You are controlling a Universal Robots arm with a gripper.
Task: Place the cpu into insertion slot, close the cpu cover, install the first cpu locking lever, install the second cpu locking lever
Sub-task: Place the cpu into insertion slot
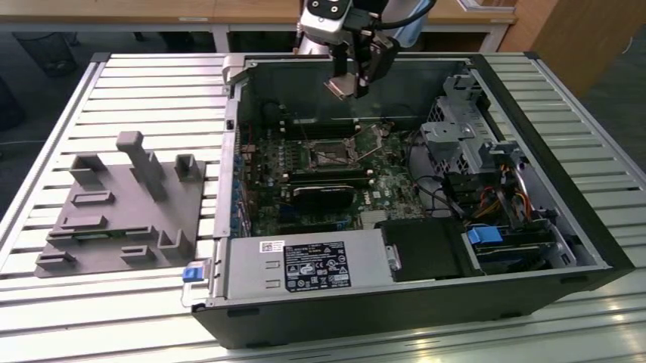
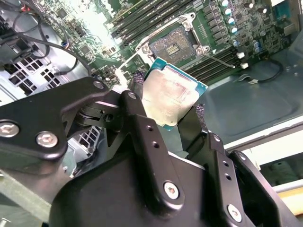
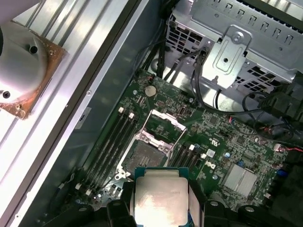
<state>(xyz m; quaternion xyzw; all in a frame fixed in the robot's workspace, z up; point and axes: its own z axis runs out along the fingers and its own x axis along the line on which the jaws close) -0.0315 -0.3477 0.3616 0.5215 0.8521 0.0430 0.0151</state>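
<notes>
- One gripper [image 1: 349, 82] hangs over the far part of an open computer case [image 1: 591, 253], close to the case's far wall.
- Its two black fingers [image 2: 142, 123] are closed in part, only as wide as the cpu [image 2: 173, 94], and they clamp it by two opposite edges.
- The cpu is in the air, well above the board, with its silvery-beige top towards both wrist cameras. It touches nothing except the fingers.
- Inside the case lies a green circuit board [image 3: 215, 137], and the insertion slot [image 3: 144, 156] sits near its middle. The slot's pale pin field is bare and nothing is in it.
- The cpu cover [image 3: 169, 120] is swung up from the slot, so the board shows through its square window.
- Long black memory slots [image 3: 111, 142] run just beside the insertion slot.
- On the exterior view's right the case holds a perforated metal cage [image 1: 454, 136] and bundles of cables [image 1: 485, 200].
- At the case's near side sits a silver power box [image 1: 302, 265] with a dark label.
- On the exterior view's left, well apart from the case, a grey holder [image 1: 121, 204] with upright posts lies on the slatted metal table [image 1: 151, 91]. What its pockets contain I cannot tell.
</notes>
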